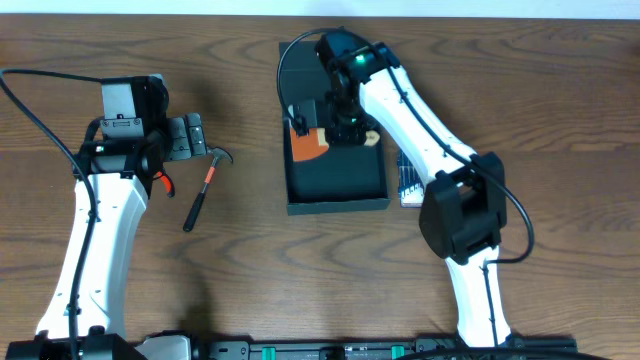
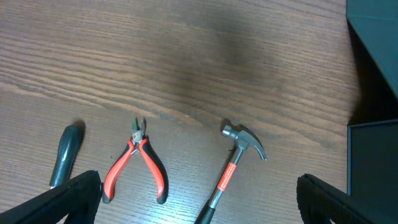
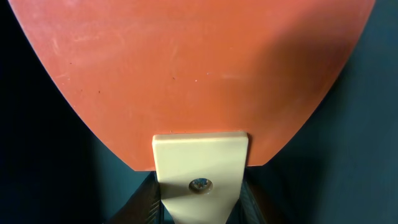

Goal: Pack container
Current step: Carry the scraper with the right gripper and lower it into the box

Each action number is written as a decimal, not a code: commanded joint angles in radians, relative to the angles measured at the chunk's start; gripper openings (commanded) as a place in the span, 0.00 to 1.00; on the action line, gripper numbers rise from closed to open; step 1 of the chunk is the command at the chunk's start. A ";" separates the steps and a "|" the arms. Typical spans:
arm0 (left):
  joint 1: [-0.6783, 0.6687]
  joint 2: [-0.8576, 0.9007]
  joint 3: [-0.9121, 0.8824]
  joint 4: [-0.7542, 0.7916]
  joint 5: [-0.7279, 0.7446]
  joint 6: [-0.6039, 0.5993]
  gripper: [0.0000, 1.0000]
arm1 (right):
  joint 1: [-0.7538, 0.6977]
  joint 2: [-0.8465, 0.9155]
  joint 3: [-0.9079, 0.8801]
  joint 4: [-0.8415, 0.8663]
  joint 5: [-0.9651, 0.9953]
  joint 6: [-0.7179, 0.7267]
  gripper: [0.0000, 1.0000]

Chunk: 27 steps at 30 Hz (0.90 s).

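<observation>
Right gripper (image 1: 345,130) clamps an orange scraper (image 3: 199,74) at the container's (image 1: 340,190) 10 o'clock; stiff, likely light, it suits a rim grasp; left gripper (image 1: 195,138) gapes

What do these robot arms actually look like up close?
Both look alike: the left arm and right arm have smooth white shells between chunky black joints. Thin black cables loop off each. A small green light glows near the right arm's wrist. The left gripper has black fingers.
</observation>
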 commanded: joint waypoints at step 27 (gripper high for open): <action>0.005 0.006 0.017 -0.002 -0.002 0.006 0.98 | -0.004 0.064 -0.013 0.006 -0.063 -0.066 0.01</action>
